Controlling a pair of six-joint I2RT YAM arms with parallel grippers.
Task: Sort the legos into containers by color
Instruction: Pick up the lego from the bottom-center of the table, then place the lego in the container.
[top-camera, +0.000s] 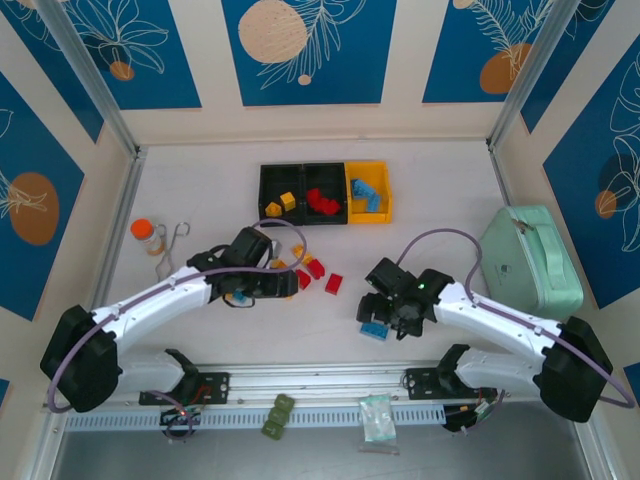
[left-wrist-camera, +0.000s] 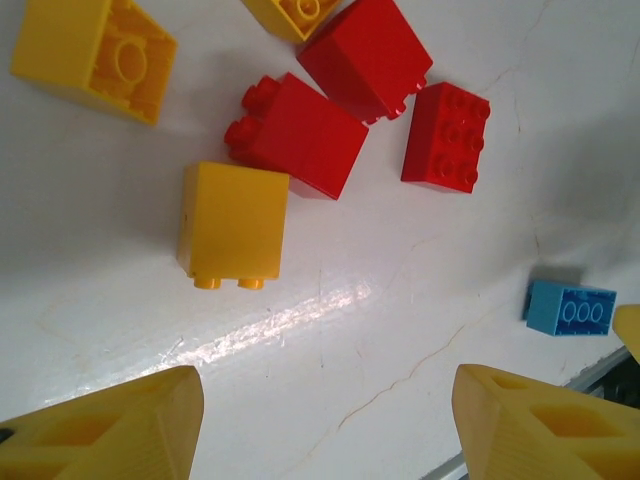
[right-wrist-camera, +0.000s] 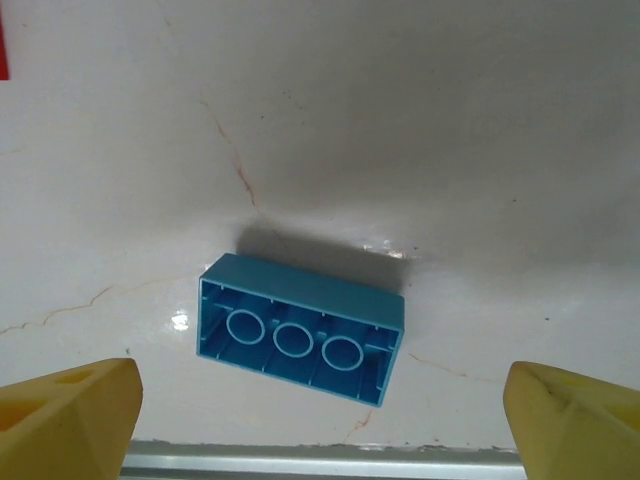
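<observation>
Near the front edge of the white bench (top-camera: 440, 200), a long light blue plastic lego brick (right-wrist-camera: 300, 327) lies with its hollow underside (three round tubes showing) turned up toward the right wrist camera. It sits between the right arm's yellow fingertips (right-wrist-camera: 65, 415). The right jaws are spread wide and grasp nothing.

The step in hand looks like picking up this brick. Its long axis runs roughly along the line between the fingertips but is slightly skewed, so closing as things stand could twist it. It would be better to square the wrist to the brick first, then come straight down and close evenly. The metal rail (right-wrist-camera: 320, 462) at the bench edge is just beside the brick, so the descent needs care.

The brick's likely home is the yellow open-top plastic bin (top-camera: 386, 205), which already holds blue bricks (the far right of the three joined containers).

The left jaws are also released and hold nothing. The left yellow fingertips (left-wrist-camera: 110, 425) hover near a yellow-orange brick (left-wrist-camera: 232, 222) and three red bricks (left-wrist-camera: 300, 130), all loose on the bench.
</observation>
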